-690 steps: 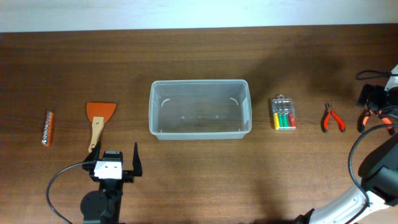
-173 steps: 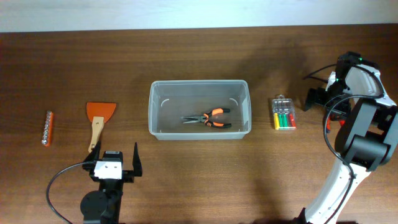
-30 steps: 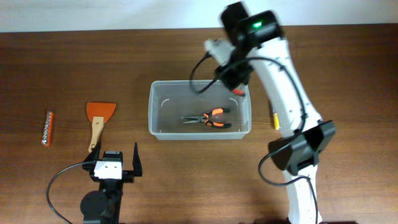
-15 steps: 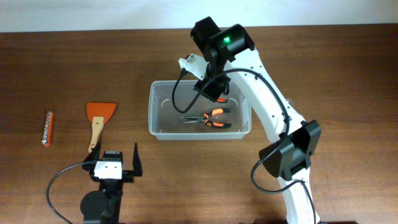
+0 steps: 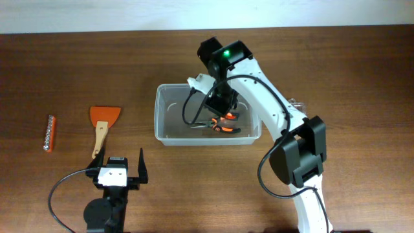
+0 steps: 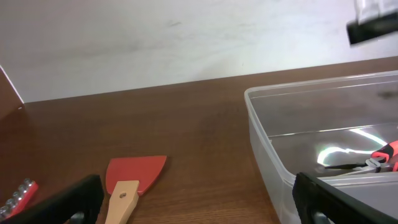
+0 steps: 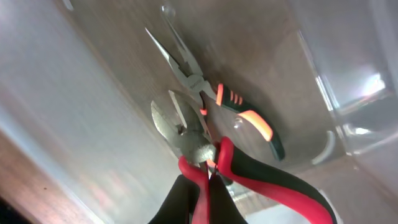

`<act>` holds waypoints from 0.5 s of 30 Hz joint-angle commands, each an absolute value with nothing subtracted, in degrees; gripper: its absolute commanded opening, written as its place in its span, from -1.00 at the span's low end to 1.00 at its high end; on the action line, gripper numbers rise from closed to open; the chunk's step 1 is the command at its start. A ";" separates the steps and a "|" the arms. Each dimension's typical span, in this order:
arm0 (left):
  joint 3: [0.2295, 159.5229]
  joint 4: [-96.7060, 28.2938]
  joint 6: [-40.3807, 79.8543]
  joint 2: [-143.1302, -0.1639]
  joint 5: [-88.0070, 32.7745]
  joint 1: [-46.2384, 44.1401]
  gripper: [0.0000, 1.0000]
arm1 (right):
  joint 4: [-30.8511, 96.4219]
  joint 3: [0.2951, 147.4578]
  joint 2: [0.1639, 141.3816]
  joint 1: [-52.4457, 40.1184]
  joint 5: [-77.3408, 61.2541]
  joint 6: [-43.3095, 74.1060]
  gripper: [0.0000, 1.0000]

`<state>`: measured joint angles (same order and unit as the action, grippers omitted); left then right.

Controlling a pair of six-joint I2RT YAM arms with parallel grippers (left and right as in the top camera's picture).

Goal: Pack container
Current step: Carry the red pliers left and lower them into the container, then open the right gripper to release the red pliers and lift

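Right wrist: two pliers point(image 7: 198, 84) (one container point(image 7: 93, 93))

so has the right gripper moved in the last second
Yes, the right gripper has gone from the back right corner of the container to over its middle.

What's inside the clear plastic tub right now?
Orange-handled long-nose pliers lie on the tub floor. The right gripper holds red-handled cutters over them. Its arm hides part of the floor from overhead.

Long-nose pliers point(image 5: 228, 128) lie in the container point(image 5: 157, 116), the scraper point(image 5: 102, 123) to its left, the bit strip point(image 5: 49, 133) farther left.
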<state>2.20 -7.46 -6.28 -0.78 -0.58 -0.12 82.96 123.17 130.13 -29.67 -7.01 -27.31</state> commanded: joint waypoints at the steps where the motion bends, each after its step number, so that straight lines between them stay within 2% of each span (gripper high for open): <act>1: 1.85 -7.44 -6.98 -0.30 -0.19 0.16 0.98 | 81.06 119.48 127.98 -29.56 -7.35 -27.86 -0.89; 12: 1.85 -7.44 -6.98 -0.30 -0.19 0.16 0.98 | 74.98 113.03 127.98 -29.21 -7.66 -27.86 -0.89; 15: 1.85 -7.44 -6.98 -0.30 -0.19 0.19 0.98 | 74.48 113.03 127.98 -28.77 -8.71 -27.86 -0.73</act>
<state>2.20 -7.46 -6.28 -0.78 -0.56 -0.12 74.74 113.23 130.13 -29.41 -7.20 -27.33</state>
